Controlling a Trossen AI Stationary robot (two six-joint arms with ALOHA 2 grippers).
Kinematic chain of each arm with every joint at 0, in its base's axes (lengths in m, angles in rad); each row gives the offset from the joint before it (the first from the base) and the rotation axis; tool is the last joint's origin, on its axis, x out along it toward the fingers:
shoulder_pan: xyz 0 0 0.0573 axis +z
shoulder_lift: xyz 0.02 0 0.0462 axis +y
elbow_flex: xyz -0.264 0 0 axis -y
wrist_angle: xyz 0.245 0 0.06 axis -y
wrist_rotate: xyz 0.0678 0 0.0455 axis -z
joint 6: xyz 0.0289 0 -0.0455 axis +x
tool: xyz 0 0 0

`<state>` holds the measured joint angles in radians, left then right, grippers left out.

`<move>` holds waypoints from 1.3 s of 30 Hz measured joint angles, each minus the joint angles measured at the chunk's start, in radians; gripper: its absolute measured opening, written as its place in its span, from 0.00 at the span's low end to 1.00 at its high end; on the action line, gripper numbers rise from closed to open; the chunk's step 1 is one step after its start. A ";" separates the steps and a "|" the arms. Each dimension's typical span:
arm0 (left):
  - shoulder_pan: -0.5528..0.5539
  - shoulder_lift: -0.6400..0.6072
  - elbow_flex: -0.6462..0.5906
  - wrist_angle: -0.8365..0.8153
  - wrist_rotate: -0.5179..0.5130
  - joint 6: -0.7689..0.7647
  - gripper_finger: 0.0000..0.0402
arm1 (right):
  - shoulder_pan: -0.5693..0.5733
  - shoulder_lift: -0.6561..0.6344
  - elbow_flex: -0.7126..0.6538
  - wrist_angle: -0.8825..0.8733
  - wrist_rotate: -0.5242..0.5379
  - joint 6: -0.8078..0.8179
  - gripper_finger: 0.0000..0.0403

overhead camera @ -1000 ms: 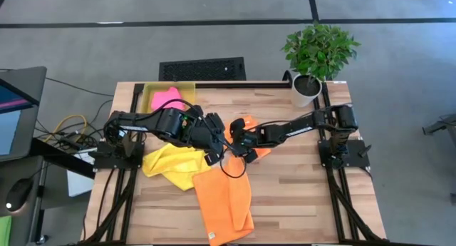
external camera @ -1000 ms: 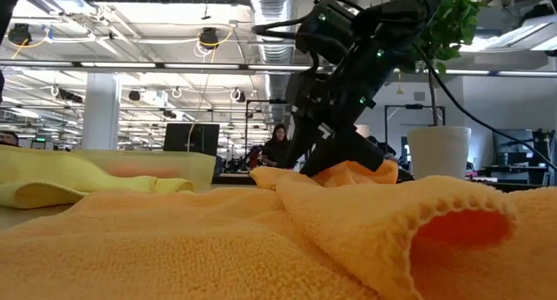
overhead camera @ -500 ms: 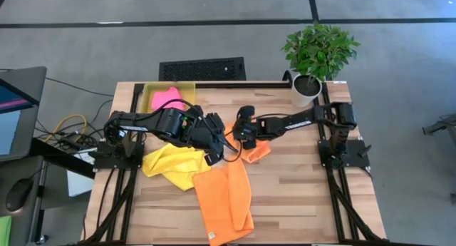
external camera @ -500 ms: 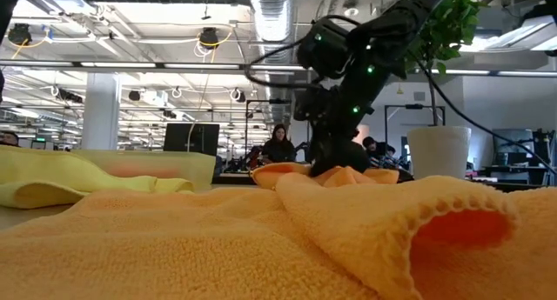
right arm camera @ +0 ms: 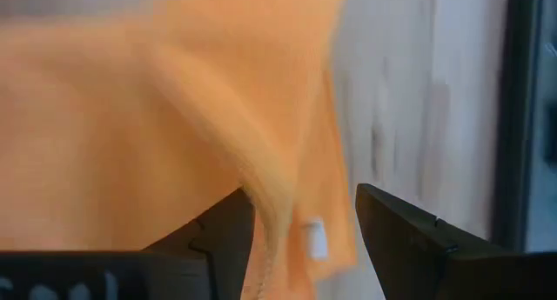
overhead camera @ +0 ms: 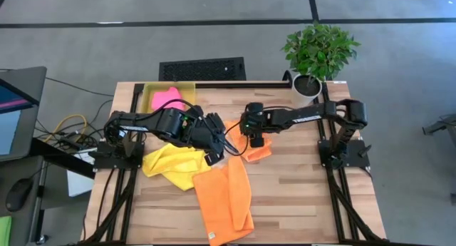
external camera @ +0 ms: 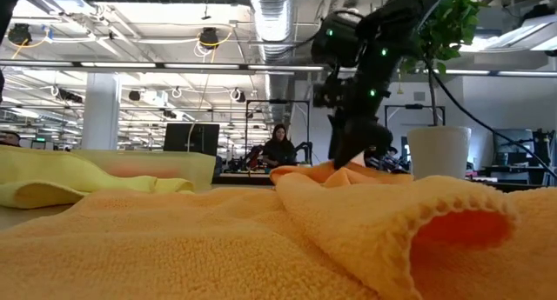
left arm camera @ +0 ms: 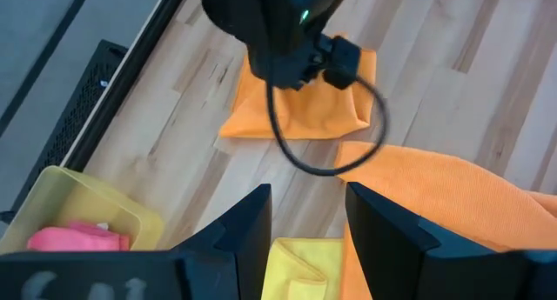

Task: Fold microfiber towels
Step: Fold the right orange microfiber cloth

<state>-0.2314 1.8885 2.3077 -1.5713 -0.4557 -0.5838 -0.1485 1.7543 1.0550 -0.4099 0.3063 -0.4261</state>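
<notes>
A small folded orange towel [overhead camera: 260,150] lies flat at the table's middle; it also shows in the left wrist view [left arm camera: 300,117]. My right gripper [overhead camera: 254,137] is open just over its far part [right arm camera: 130,143]. A larger orange towel [overhead camera: 224,196] lies rumpled at the near edge, with a fold along its right side. A yellow towel [overhead camera: 169,162] lies crumpled to its left. A pink towel [overhead camera: 165,98] lies in the bin. My left gripper [left arm camera: 305,230] is open and empty above the table, between the yellow and the orange towels. My right gripper points down at the folded orange towel, its fingers standing on either side of the towel's layered edge [right arm camera: 261,204]. I cannot tell whether the fingertips touch the cloth. The towel lies flat on the table.
A translucent yellow bin [overhead camera: 187,85] stands at the far left corner. A potted plant [overhead camera: 317,57] stands at the far right corner. Bare wood lies on the table's right half.
My right gripper has drawn back from the table's middle toward the far right and risen a little off the folded orange towel. The towel, which the arm partly covered before, now lies more in view on the table.
</notes>
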 joint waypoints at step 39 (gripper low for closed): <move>0.000 0.000 0.000 0.000 0.004 -0.006 0.35 | -0.091 -0.053 0.001 -0.031 -0.174 0.388 0.05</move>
<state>-0.2312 1.8889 2.3075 -1.5709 -0.4517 -0.5898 -0.2393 1.7013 1.0557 -0.4411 0.1318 -0.0376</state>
